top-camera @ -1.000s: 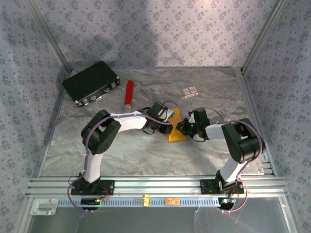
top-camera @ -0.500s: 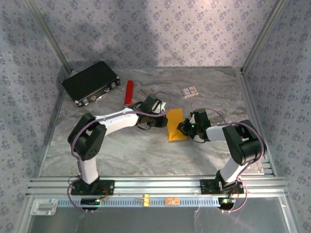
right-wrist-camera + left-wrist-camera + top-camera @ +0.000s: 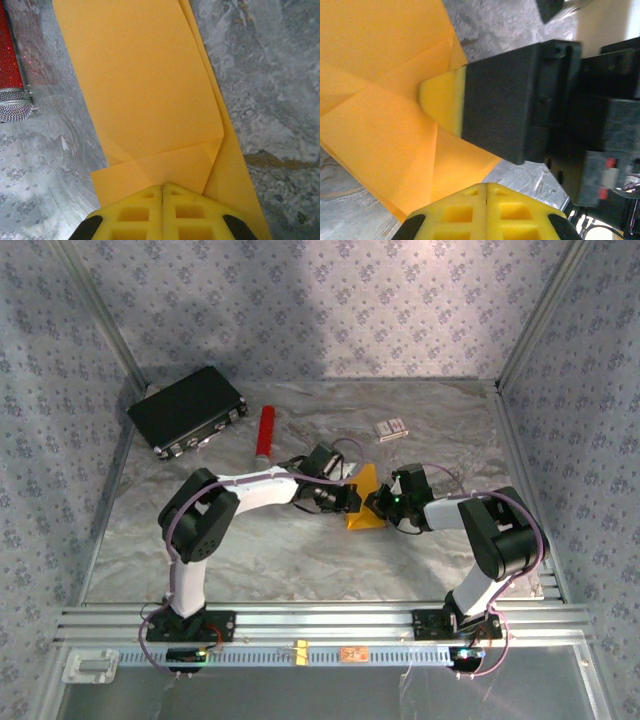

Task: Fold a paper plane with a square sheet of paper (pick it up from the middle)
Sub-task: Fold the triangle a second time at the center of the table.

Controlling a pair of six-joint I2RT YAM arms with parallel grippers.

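The square sheet of paper (image 3: 366, 514) lies partly folded on the table's middle, orange-yellow with creased flaps (image 3: 150, 90). My left gripper (image 3: 352, 501) is shut at the sheet's left side, its tips (image 3: 486, 186) closed together over the paper's edge (image 3: 375, 115); no paper shows between them. My right gripper (image 3: 378, 502) is shut at the sheet's right side, its tips (image 3: 162, 186) resting at a folded flap's edge. In the left wrist view, one right finger's yellow pad (image 3: 442, 102) sits on the paper. No finished paper plane is in view.
A red cylinder (image 3: 265, 432) lies behind and left of the paper, its mesh end (image 3: 15, 105) close to the sheet. A black case (image 3: 188, 408) sits at the back left. A small white-and-red box (image 3: 391, 428) lies at the back centre. Patterned walls enclose the table.
The left arm drew back a little to the left, then came back to the paper's left side, and its jaws closed. The right gripper stayed on the paper.
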